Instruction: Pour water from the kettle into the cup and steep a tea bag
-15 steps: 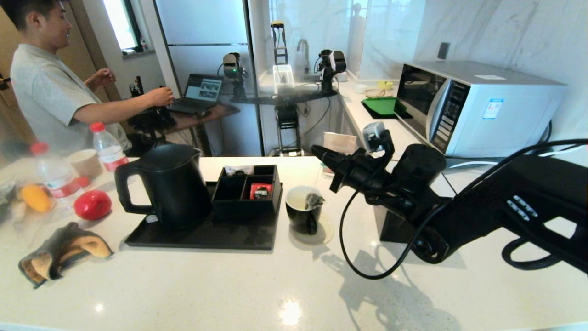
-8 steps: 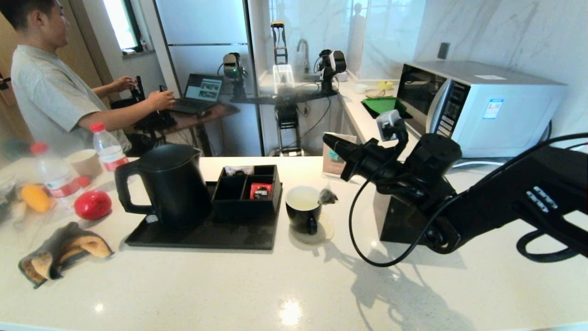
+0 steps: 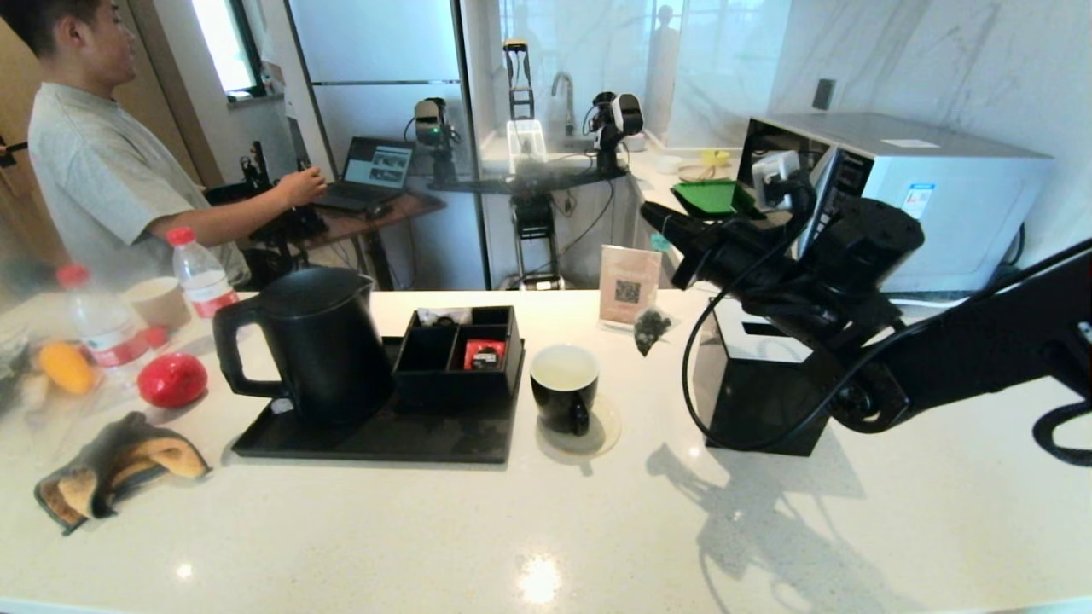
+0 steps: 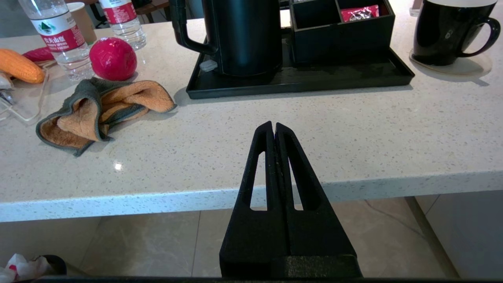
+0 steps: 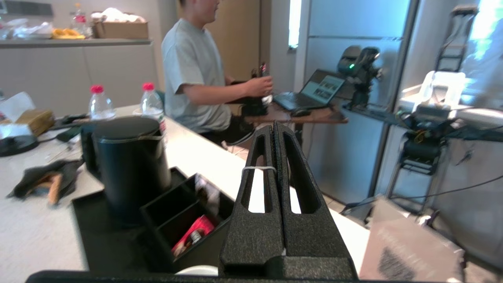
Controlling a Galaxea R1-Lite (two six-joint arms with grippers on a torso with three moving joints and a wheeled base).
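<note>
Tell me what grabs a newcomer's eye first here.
The right gripper, shut on the string, dangles the tea bag in the air to the right of the cup. The tall kettle stands on the black tray left of the cup.

- Right arm reaches in from the right, raised high above the bench; its end effector (image 3: 653,213) points left, fingers pressed together.
- Left end effector (image 4: 274,126) is parked low at the bench's near edge, fingers pressed together.
</note>
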